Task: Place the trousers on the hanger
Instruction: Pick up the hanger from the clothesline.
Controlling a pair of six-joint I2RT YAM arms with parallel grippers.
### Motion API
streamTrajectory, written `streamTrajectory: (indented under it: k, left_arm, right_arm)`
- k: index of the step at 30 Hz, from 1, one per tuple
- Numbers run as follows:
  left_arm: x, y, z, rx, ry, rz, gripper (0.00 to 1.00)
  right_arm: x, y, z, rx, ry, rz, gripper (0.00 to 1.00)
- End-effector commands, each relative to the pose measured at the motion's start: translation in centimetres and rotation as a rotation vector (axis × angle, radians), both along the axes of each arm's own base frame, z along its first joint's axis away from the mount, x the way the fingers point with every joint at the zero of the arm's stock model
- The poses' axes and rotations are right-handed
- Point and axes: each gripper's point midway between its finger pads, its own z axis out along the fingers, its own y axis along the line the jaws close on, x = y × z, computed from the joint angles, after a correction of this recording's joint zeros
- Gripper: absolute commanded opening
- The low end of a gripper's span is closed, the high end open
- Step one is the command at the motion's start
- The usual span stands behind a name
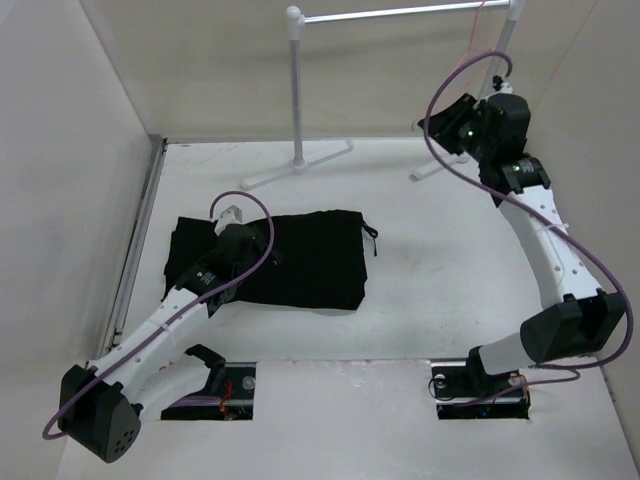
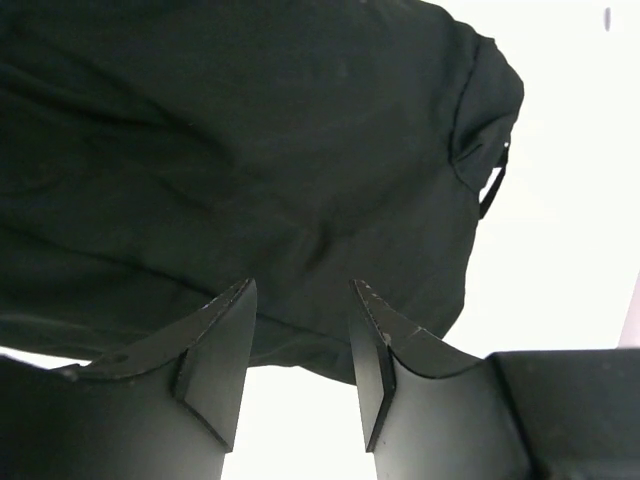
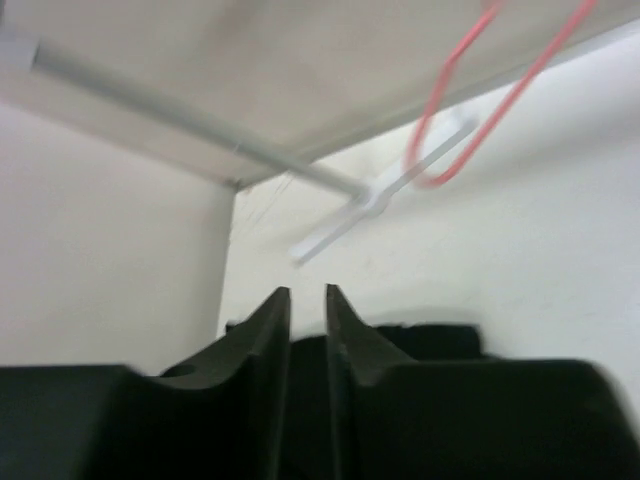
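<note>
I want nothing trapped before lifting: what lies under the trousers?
Only the white table shows around the folded black trousers. Anything beneath them is covered by the cloth and cannot be seen. The left tool hovers open above them.

No writing, label, brand mark, number or sign can be read in any of the three views. The trousers (image 1: 310,260) and the clothes rail (image 1: 400,14) above them show only plain surfaces.
</note>
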Motion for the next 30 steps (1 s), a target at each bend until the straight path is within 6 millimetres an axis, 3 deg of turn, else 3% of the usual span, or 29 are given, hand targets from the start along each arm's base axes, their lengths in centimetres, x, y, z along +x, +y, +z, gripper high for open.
streamTrajectory:
  k: [1, 3, 5, 10, 15, 19, 23, 30]
  left_arm:
    - [1.1, -1.0, 2.7, -0.037, -0.08, -0.022, 0.39]
    - [1.0, -1.0, 2.4, -0.035, -0.075, -0.023, 0.39]
    - [0.8, -1.0, 2.2, -0.035, -0.07, -0.024, 0.39]
    - [0.5, -1.1, 1.6, -0.031, -0.055, -0.027, 0.4]
    - [0.4, -1.0, 0.9, -0.024, -0.038, -0.023, 0.4]
    - [0.4, -1.0, 0.8, -0.021, -0.034, -0.023, 0.4]
    - [0.5, -1.1, 0.6, -0.015, -0.026, -0.019, 0.4]
    - [0.6, -1.3, 0.4, -0.018, -0.017, -0.014, 0.4]
  right_arm:
    - [2.3, -4.5, 0.7, -0.067, 0.016, -0.11, 0.35]
    - [4.2, -6.3, 1.1, -0.076, 0.016, -0.147, 0.42]
    - [6.0, -6.8, 1.7, -0.08, 0.009, -0.144, 0.46]
    - [8.9, -6.1, 2.7, -0.063, -0.032, -0.069, 0.5]
    - [11.5, -6.4, 1.2, -0.059, -0.002, -0.078, 0.49]
    - [12.9, -6.3, 0.7, -0.058, -0.006, -0.071, 0.43]
    - [13.6, -5.7, 1.1, -0.057, -0.039, -0.044, 0.27]
    - [12.3, -5.5, 5.2, -0.081, -0.165, -0.025, 0.14]
